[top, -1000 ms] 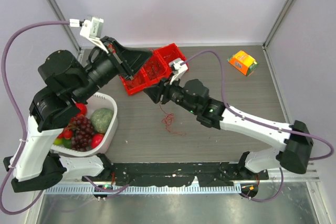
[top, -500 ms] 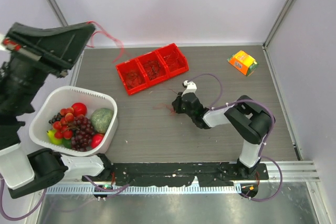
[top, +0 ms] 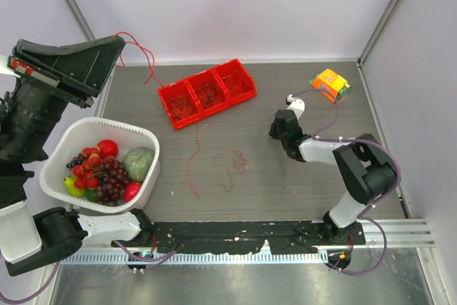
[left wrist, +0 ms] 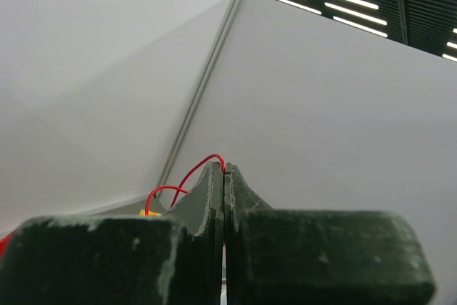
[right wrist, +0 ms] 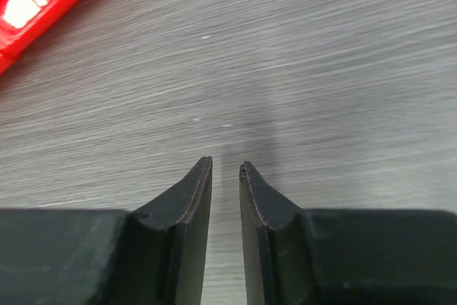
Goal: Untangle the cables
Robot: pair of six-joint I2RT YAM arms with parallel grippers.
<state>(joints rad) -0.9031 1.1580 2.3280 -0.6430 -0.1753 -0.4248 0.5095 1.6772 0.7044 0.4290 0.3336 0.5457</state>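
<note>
Top external: over the surface (top: pixel 271 198), the left pincer (top: pixel 120 41), high at far left, is pressed together on a red cable (top: pixel 146 62) that droops toward the red bin (top: pixel 207 94). The cable clump (top: pixel 232 164) lies on the surface left of the right pincer (top: pixel 275 131), the nearer one, slightly spread and empty.

One red three-compartment bin (top: pixel 214 111); one white fruit basket (top: pixel 114 125); one orange box (top: pixel 330 85); red cables (top: pixel 232 164), count unclear.

Grey wood-grain table (top: pixel 307 194) carries: red three-compartment plastic bin (top: pixel 214 109), far centre; orange carton (top: pixel 330 85), far right; thin red cables (top: pixel 239 162), centre; white basket (top: pixel 143 136), left.
</note>
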